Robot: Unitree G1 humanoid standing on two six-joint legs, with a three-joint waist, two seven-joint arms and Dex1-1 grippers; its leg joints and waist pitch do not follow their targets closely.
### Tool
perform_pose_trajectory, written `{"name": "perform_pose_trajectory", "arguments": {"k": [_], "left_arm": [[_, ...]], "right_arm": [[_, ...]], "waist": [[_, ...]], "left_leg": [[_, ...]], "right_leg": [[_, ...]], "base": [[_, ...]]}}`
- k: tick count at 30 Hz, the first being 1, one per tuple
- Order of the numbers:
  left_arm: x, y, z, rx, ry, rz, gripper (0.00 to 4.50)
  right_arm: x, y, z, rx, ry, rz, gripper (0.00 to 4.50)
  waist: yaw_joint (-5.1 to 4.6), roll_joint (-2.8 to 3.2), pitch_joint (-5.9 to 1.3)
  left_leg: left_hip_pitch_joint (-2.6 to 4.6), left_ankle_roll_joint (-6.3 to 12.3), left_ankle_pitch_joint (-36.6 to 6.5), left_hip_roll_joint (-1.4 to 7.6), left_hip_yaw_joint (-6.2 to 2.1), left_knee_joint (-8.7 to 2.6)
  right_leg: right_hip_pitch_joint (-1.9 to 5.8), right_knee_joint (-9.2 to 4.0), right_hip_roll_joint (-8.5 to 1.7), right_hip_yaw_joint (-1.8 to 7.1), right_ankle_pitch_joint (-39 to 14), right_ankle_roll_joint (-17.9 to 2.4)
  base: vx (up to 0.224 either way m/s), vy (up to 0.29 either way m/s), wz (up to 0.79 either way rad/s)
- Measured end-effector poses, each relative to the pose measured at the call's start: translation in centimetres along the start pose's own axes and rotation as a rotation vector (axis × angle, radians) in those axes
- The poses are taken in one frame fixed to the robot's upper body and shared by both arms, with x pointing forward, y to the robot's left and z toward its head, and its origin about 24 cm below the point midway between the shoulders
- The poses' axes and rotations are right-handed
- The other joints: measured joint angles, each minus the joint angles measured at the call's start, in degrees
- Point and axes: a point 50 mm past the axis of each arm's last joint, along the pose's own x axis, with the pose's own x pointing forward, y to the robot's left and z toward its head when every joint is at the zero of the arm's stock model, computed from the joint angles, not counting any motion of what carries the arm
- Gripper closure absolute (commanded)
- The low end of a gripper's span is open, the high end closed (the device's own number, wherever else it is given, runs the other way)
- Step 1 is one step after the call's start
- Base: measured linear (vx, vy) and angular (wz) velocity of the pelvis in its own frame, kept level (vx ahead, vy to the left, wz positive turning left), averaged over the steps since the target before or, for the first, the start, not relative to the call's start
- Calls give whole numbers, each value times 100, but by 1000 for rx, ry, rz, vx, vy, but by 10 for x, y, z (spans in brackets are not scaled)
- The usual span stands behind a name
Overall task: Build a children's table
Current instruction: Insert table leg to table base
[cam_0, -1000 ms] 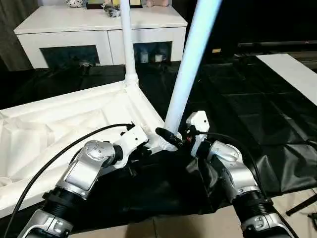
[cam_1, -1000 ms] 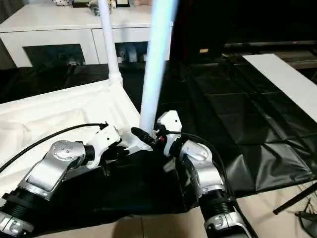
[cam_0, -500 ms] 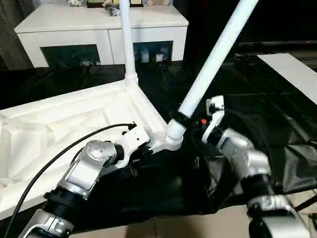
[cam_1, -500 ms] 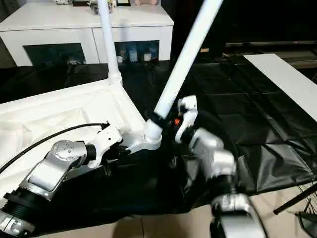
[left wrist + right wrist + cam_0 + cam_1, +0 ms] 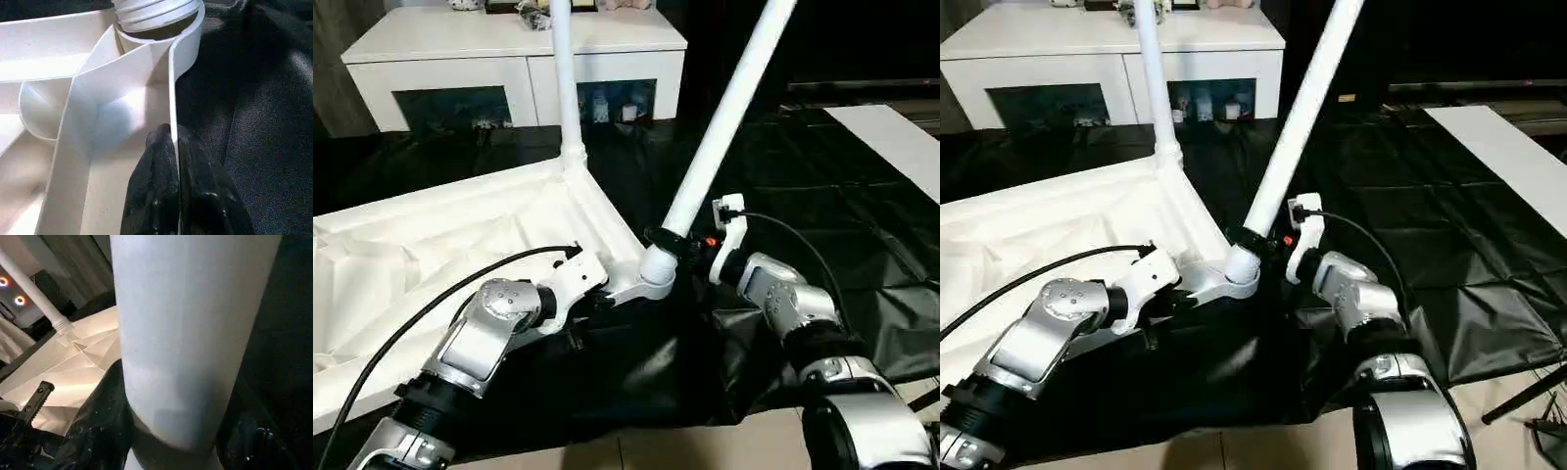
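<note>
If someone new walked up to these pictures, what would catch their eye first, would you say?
Probably the leaning leg, tilted right from the near corner socket of the upturned tabletop, with the right gripper closed around its base. Next, the upright leg at the far corner, and the left gripper pinching the tabletop's rim.

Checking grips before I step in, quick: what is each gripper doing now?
Left gripper: shut on the tabletop rim.
Right gripper: closed around the leaning leg, near its base.
</note>
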Motion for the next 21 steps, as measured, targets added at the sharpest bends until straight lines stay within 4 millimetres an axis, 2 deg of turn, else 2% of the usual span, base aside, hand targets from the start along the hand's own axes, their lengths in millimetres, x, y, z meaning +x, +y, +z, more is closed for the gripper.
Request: {"name": "perform_pose_trajectory", "arguments": {"k": [6, 11, 21], "left_arm": [[-1, 1, -1, -1, 5, 5, 450], [-2, 1, -2, -1, 6, 3, 450], [-1, 0, -2, 0, 6, -6, 450]], "right_arm": [[2, 1, -3, -48, -27, -1, 264], [0, 9, -11, -202, -54, 7, 264], [-4, 18, -20, -339, -112, -25, 264]], "waist": [[-34, 2, 1], [-29, 11, -2], [-5, 61, -12]], "left_leg": [[3, -1, 0, 1, 0, 4], [4, -5, -3, 2, -1, -1], [5, -7, -4, 2, -1, -19]], "right_leg": [[0, 1, 0, -1, 3, -4], [1, -1, 1, -3, 2, -3], [2, -13, 1, -6, -2, 2]], "base": [[0, 0, 0], [0, 0, 0], [0, 0, 0]]}}
